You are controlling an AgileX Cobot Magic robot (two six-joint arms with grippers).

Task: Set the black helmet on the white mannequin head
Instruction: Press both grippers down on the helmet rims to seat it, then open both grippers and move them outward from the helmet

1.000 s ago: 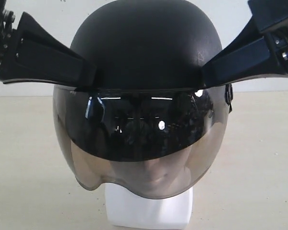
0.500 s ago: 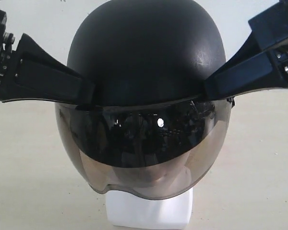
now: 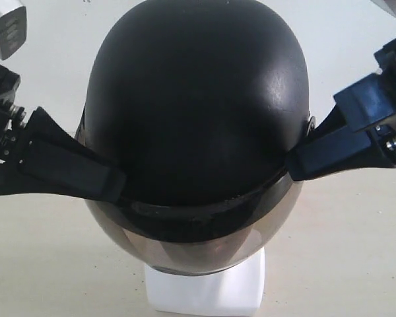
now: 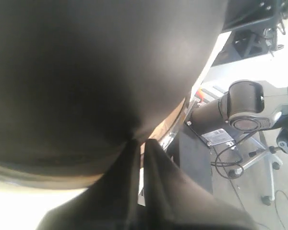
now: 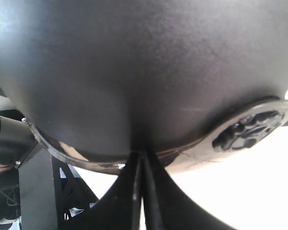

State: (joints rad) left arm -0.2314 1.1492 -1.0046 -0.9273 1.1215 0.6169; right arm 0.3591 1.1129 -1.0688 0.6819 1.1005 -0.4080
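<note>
The black helmet [image 3: 198,105] filled the centre of the exterior view. It was tipped forward, with its crown toward the camera. It sat over the white mannequin head [image 3: 208,294], of which only the blocky neck showed at the bottom centre, standing on the pale worktop [image 3: 343,264]. The tinted visor [image 3: 198,247] ran along the lower front edge and hid the face, so how deeply the helmet was seated could not be told.

The left claw [image 3: 115,185], at centre left, had its fingers pressed together on the side rim of the helmet. The right claw [image 3: 297,162], at centre right, pinched the opposite rim in the same way. In each wrist view the fingers met as a narrow wedge at the edge of the shell.

Handling notes, as a judgement:
- The shell looked stiff, smooth and probably slippery
- It looked bulky rather than heavy
- It was wider than the neck below it, so it could rock on the head once released
- The rim at both sides was the sound place to grip; the visor looked thinner and easy to scratch
</note>
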